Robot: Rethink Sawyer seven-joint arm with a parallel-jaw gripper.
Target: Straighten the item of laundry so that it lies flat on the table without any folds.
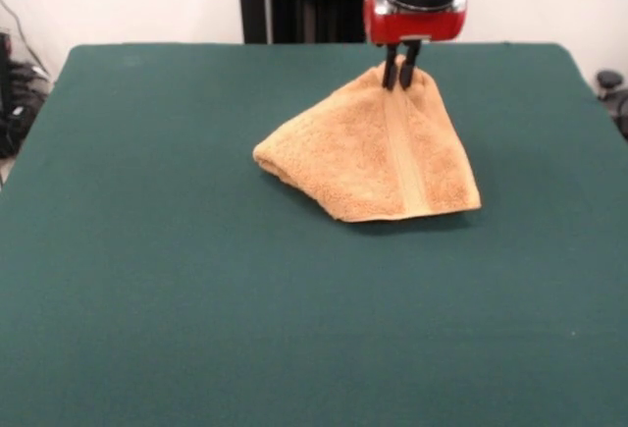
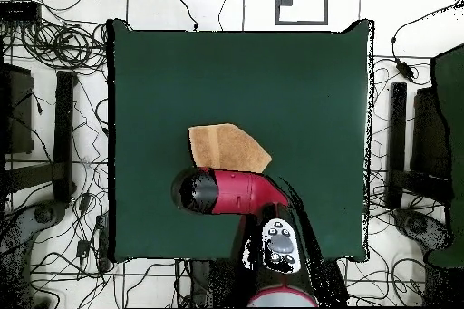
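Pinched nearly together, the hand (image 1: pixel 401 78) has a peak of the towel (image 1: pixel 373 152) between its black fingers (image 1: pixel 391 72), lifting that point so the cloth hangs in a tent while its lower edges rest on the bench (image 1: pixel 196 280), a little toward the far side of the middle. From overhead the arm covers part of the towel (image 2: pixel 231 147), which shows as a folded, uneven patch. Terry cloth like this looks light, soft and limp, likely to drape and drag rather than slide freely on the felt-like top. A corner or hemmed edge near the woven stripe (image 1: pixel 404 157) seems the better place to hold for pulling folds out.
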